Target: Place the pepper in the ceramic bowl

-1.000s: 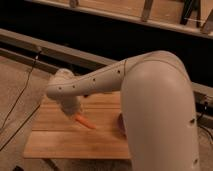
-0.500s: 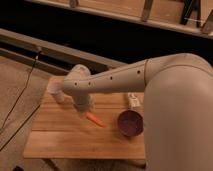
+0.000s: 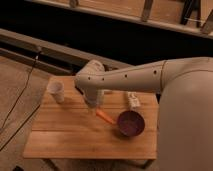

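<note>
The orange-red pepper (image 3: 105, 116) hangs slanted just left of the dark purple-maroon ceramic bowl (image 3: 131, 123), its right end near the bowl's rim. The bowl stands at the right of the wooden table (image 3: 70, 135). My gripper (image 3: 94, 106) hangs at the end of the white arm (image 3: 135, 77), directly over the pepper's upper left end. It holds the pepper.
A white cup (image 3: 56, 91) stands at the table's back left corner. A small white object (image 3: 132, 100) lies at the back right, behind the bowl. A dark cable (image 3: 22, 95) runs over the floor to the left. A long rail (image 3: 45, 47) runs behind the table.
The arm has swung to the right and drawn back, so the bowl and the cup now show. The pepper has moved to the right with the gripper, closer to the bowl.
</note>
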`<state>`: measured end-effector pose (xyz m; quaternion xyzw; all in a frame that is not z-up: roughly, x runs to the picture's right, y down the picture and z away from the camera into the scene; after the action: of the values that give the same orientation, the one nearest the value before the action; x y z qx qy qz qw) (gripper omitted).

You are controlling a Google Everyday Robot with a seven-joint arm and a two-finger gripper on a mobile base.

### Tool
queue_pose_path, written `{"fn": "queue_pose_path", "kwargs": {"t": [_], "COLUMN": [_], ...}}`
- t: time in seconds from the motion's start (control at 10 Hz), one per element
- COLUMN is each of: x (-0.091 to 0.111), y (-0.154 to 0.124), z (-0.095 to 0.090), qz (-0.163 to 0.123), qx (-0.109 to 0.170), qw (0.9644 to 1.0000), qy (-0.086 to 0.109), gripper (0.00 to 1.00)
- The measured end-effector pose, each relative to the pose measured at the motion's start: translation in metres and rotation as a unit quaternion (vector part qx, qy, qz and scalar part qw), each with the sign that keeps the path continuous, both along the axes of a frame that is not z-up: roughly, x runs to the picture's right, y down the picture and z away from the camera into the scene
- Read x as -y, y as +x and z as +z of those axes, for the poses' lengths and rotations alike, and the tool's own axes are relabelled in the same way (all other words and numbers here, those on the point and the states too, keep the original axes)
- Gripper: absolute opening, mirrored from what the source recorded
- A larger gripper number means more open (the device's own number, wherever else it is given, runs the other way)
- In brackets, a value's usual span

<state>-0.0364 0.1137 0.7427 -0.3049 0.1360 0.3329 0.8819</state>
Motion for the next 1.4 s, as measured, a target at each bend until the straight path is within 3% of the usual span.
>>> {"fn": "queue_pose_path", "kwargs": {"t": [0.7, 1.4], "x": [0.001, -0.008], "y": [0.042, 0.091], "z": [-0.009, -0.012], "qz": [0.041, 0.107], "qx": [-0.033, -0.075], "qw": [0.9986, 0.9913], "qy": [-0.002, 0.012], "gripper": [0.0, 0.0]}}
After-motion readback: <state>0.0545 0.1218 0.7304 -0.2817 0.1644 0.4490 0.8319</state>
